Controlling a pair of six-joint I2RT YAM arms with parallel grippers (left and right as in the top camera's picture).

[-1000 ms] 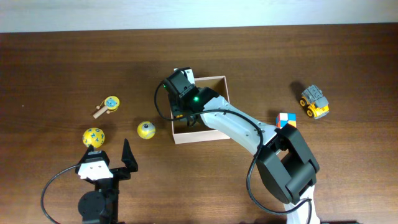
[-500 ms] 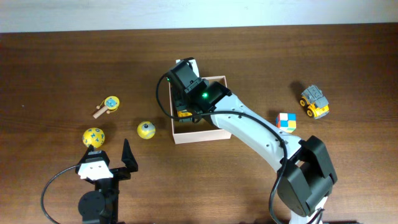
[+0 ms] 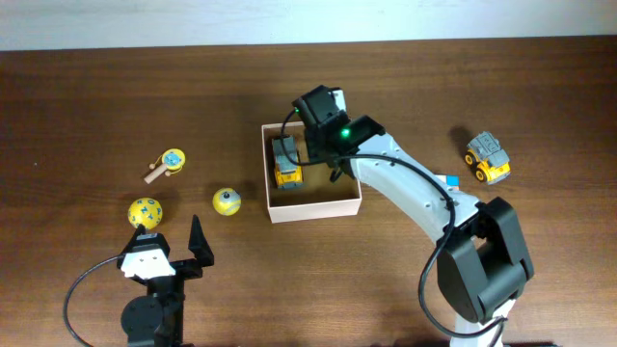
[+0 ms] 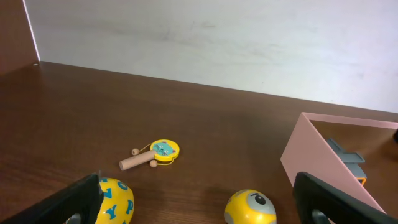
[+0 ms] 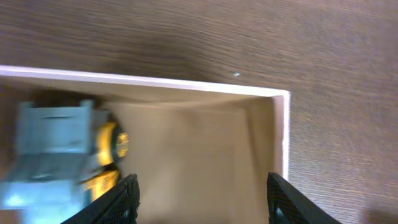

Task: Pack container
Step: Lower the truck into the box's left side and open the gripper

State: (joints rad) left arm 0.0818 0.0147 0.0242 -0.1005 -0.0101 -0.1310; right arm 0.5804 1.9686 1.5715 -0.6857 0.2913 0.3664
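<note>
One toy truck (image 3: 286, 162) in the container (image 3: 313, 210), right gripper (image 5: 202, 200) over it, jaws apart and empty, left gripper (image 4: 199, 205) wide open; second truck (image 3: 487, 157), patterned ball (image 3: 146, 212), small yellow ball (image 3: 226, 201) and rattle drum (image 3: 166, 164) left on tabletop.

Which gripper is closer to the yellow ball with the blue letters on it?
Left. The left gripper sits open right beside the yellow lettered ball, which lies just ahead of one finger. The right gripper is far across the table, above the container.

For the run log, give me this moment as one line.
right end effector: open, empty, over container | toy truck: inside container | left end effector: open
</note>
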